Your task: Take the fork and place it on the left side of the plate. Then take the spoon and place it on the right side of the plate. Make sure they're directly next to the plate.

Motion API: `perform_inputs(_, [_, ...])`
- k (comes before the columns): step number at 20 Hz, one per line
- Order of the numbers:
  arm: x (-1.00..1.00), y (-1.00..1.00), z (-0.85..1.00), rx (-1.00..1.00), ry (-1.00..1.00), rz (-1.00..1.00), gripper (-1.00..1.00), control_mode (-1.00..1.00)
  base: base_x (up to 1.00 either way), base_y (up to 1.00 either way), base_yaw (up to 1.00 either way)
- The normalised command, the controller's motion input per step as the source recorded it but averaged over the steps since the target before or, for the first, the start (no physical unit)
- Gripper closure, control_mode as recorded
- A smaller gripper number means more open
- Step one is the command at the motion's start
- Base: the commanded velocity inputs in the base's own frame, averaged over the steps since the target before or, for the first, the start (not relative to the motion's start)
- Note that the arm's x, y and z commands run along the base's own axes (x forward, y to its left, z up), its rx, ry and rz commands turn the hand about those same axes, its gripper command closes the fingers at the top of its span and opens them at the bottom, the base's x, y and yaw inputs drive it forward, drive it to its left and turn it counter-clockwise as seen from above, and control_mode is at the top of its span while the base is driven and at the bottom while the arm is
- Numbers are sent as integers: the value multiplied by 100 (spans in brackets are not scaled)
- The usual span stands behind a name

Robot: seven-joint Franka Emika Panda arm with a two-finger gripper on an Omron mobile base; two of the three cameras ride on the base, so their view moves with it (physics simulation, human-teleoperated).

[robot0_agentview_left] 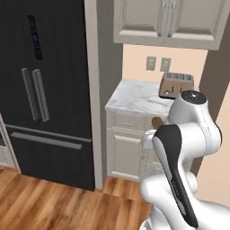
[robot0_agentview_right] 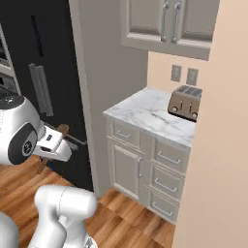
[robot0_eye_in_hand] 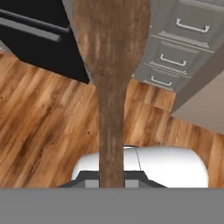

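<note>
The brown wooden spoon [robot0_eye_in_hand: 113, 65] runs up the hand view, oval bowl at the top and handle dropping straight between my fingers. My gripper [robot0_eye_in_hand: 111, 180] is shut on the handle's lower end and holds the spoon in the air above the wooden floor. The spoon's bowl peeks out as a small brown tip [robot0_agentview_left: 157, 121] behind my arm in the left base view, and above my white hand [robot0_agentview_right: 52, 143] in the right base view, as a brown tip [robot0_agentview_right: 63, 129]. The fork and the plate are out of view.
A black fridge [robot0_agentview_left: 45, 90] stands to the left. A marble counter [robot0_agentview_right: 145, 114] carries a toaster [robot0_agentview_right: 185, 102] over white drawers [robot0_agentview_right: 167, 157]. Upper cabinets [robot0_agentview_left: 168, 20] hang above. A peach wall [robot0_agentview_right: 218, 169] closes the right side. Wood floor [robot0_agentview_left: 54, 202] lies below.
</note>
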Motion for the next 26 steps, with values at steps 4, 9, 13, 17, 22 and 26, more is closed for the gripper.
perform_inputs(4, [0,0,0,0,0,0,100,100,-88,-28,45])
perform_inputs(9, [0,0,0,0,0,0,100,100,-81,-37,49])
perform_inputs(13, [0,0,0,0,0,0,100,100,-82,-42,49])
perform_inputs(17, [0,0,0,0,0,0,100,100,-83,-39,49])
perform_inputs(22, [0,0,0,0,0,0,100,100,-86,-47,47])
perform_inputs(26, [0,0,0,0,0,0,100,100,-90,-44,46])
